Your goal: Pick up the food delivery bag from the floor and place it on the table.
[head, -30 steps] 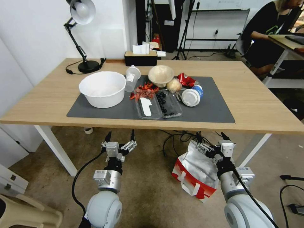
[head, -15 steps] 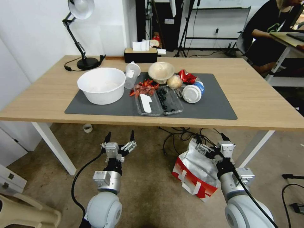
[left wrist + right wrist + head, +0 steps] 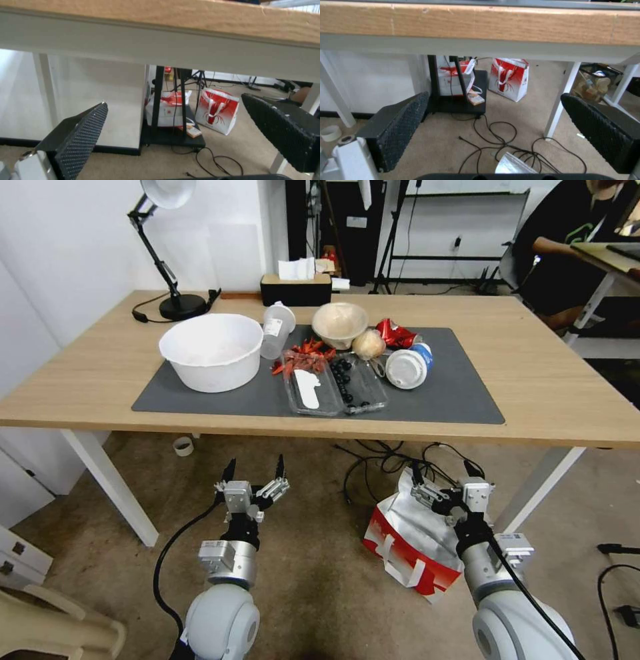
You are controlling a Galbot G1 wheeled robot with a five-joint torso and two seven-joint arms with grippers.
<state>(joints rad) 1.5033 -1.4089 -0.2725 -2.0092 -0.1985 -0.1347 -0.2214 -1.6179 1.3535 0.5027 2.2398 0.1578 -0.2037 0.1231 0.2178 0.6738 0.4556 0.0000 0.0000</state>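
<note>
Carpeted floor under the table holds the food delivery bag, mouth up; my right gripper hovers above it, spread and empty, ready to reach in; left gripper also spread and empty, but over bare floor left of the bag.

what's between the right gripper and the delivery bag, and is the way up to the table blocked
Nothing visible separates the open right gripper from the food delivery bag below it. The table edge overhangs ahead, and the white bowl and food containers crowd the mat.
</note>
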